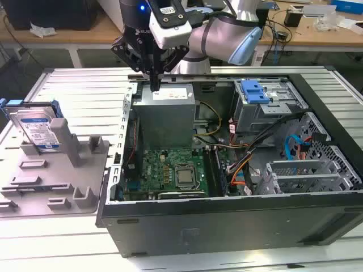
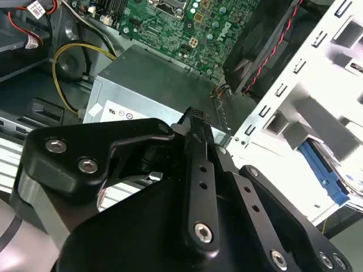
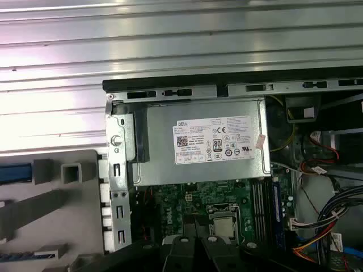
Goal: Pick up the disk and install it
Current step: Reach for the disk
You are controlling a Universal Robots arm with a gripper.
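Silver rectangular hard drive (image 1: 38, 129) in its blue plastic frame sits at the exterior view's left; your black metal pincer (image 1: 154, 84) is empty over the open black metal computer case (image 1: 227, 226).
The drive leans tilted against a post of the grey moulded plastic fixture (image 1: 57, 190) on the ribbed metal counter (image 1: 74, 85). Well to its right, your pincer's fingers are pinched together on nothing, tip just over the grey boxy metal power supply (image 1: 165, 116).

Blue plastic frame (image 1: 56, 109) round disk (image 1: 37, 129)
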